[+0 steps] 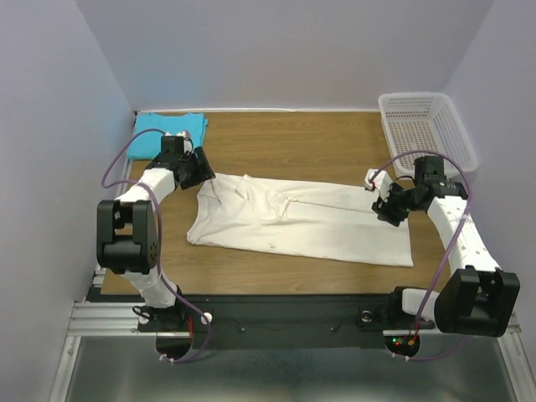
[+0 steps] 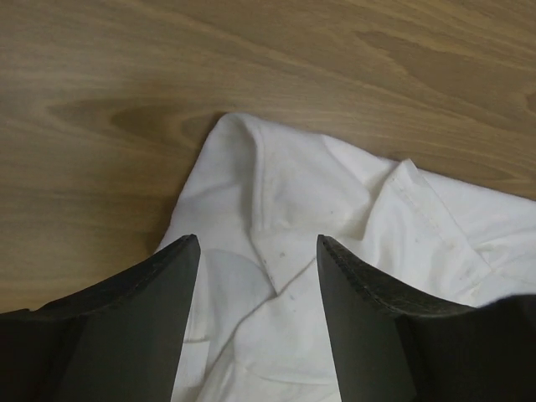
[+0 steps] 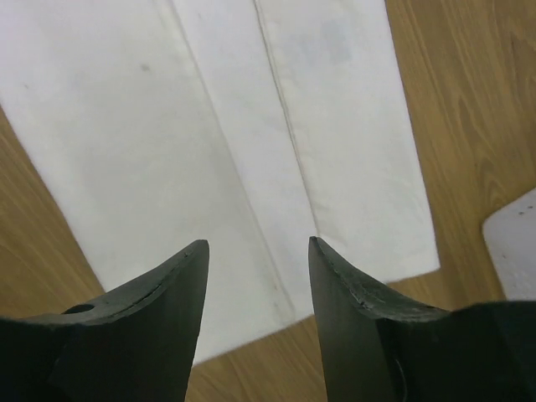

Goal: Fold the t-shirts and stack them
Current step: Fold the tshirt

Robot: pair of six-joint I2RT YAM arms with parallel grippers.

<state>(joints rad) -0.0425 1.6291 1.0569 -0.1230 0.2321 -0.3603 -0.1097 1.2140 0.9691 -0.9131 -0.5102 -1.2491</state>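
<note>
Seemingly mid-fold: hovers with left gripper (image 2: 258, 244) and right gripper (image 3: 258, 244) both spread, empty, neck end of cream-white t-shirt (image 1: 293, 219) just beneath left fingers (image 2: 159, 310), hem beneath right; likely needs pinching one end next to fold crosswise.

We're seeing the cream-white t-shirt (image 1: 301, 219) as soft matt cloth with stitched seams, turquoise-blue t-shirt (image 1: 153, 127) same kind of cloth, table (image 1: 293, 138) is smooth wood grain with a faint sheen, basket (image 1: 429, 127) is white plastic mesh, left gripper (image 2: 257, 240) has matt black fingers (image 2: 142, 327)
</note>
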